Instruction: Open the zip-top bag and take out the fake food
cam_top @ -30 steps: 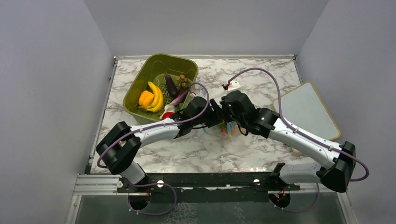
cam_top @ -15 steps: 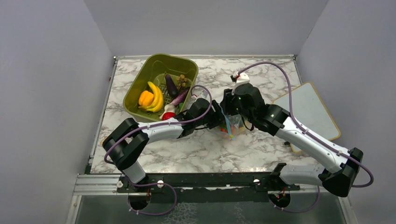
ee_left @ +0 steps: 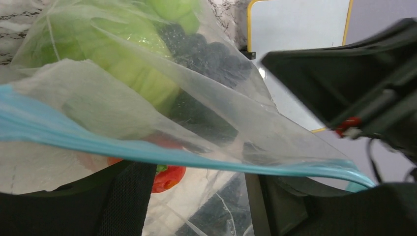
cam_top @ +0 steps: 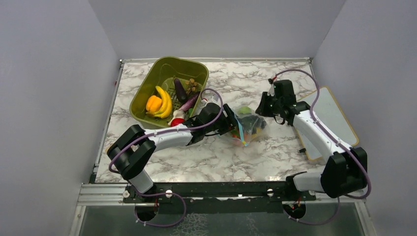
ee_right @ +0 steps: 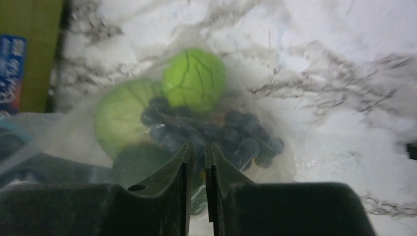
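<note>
Plainly, little is done. The clear, crinkly zip-top bag [cam_top: 248, 127] lies near the middle of the marble counter [cam_top: 221, 157] with the fake food inside it, and none of it is seen loose beside it. Emptying looks left to do; the mouth at the light blue zipper strip [ee_left: 147, 153] already looks open.

The left gripper [cam_top: 231, 123] sits at the bag's mouth, jaws spread, the strip lying across them unclenched. The right gripper [cam_top: 262, 107] is just beside the bag's far right end, jaws nearly together with nothing visible between.

The left wrist view shows a red-orange piece [ee_left: 167, 178] under the strip. The right wrist view shows two light green round pieces [ee_right: 194, 78] and a dark bumpy cluster [ee_right: 238, 132] most clearly.
</note>
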